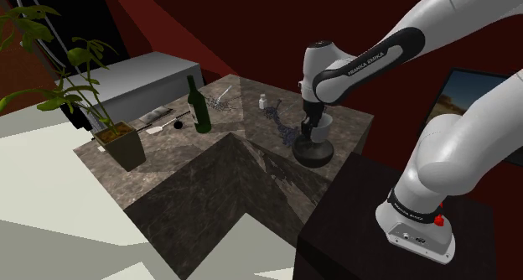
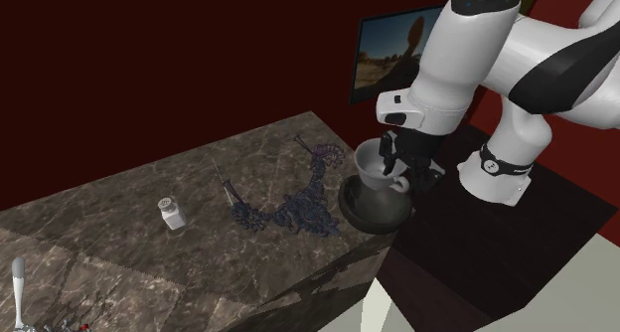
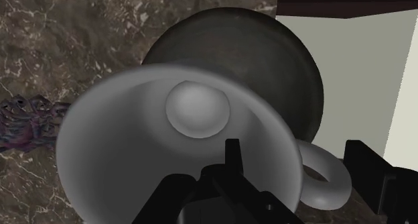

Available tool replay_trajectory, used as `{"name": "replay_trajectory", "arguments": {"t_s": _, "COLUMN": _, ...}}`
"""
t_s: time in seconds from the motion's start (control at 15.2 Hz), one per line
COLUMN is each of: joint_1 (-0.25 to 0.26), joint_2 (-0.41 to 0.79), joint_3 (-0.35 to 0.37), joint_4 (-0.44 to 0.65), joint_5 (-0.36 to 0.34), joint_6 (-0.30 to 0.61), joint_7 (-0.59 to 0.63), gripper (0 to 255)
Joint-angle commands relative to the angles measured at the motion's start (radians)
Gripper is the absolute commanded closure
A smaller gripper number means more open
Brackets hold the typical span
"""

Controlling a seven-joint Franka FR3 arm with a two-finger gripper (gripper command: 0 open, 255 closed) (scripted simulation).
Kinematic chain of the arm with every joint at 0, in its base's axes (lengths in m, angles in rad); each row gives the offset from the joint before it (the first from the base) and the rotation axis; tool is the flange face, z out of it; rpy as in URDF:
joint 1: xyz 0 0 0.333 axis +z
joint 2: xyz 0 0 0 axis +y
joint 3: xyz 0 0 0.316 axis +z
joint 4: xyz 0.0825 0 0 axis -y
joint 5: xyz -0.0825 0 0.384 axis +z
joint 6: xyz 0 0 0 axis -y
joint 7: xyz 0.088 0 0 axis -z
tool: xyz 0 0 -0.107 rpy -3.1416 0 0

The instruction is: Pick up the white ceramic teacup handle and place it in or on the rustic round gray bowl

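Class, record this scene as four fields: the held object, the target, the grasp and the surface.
held object: pale grey-white teacup with ring handle
target: dark grey round bowl, beneath the cup
grasp: black two-finger end effector clasps the cup at its handle side
surface: dark marbled counter

Walls: dark red walls (image 2: pixel 149 62), plain, on the far and right sides.
Black area: a black area (image 1: pixel 84 6) beyond the wall's edge, far left.
Floor: pale cream floor (image 1: pixel 50 236) with grey shaded patches, near left.
Desk: a block of brown veined stone (image 1: pixel 243 111), its sides darker than its top.
Cabinet: a low grey cabinet (image 1: pixel 159 73) just behind the desk's far left.
Picture: a dark-framed landscape picture (image 2: pixel 383 57) on the right wall.
Plant: a leafy potted plant (image 1: pixel 117 140) on the desk's left corner.
Light: dim overall.
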Motion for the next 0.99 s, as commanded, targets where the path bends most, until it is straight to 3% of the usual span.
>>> {"name": "replay_trajectory", "arguments": {"t_s": 0.0, "joint_1": 0.0, "joint_2": 0.024, "joint_3": -0.002, "joint_4": -0.011, "joint_5": -0.001, "joint_6": 0.037, "joint_7": 0.001, "gripper": 255}}
{"name": "replay_trajectory", "arguments": {"t_s": 0.2, "joint_1": 0.0, "joint_2": 0.054, "joint_3": -0.004, "joint_4": -0.024, "joint_5": -0.003, "joint_6": 0.079, "joint_7": 0.003, "gripper": 255}}
{"name": "replay_trajectory", "arguments": {"t_s": 0.66, "joint_1": 0.0, "joint_2": 0.054, "joint_3": -0.004, "joint_4": -0.024, "joint_5": -0.003, "joint_6": 0.079, "joint_7": 0.003, "gripper": 255}}
{"name": "replay_trajectory", "arguments": {"t_s": 0.73, "joint_1": 0.0, "joint_2": 0.053, "joint_3": -0.004, "joint_4": -0.024, "joint_5": -0.003, "joint_6": 0.079, "joint_7": 0.003, "gripper": 0}}
{"name": "replay_trajectory", "arguments": {"t_s": 0.92, "joint_1": 0.0, "joint_2": 0.053, "joint_3": -0.004, "joint_4": -0.024, "joint_5": -0.003, "joint_6": 0.079, "joint_7": 0.003, "gripper": 0}}
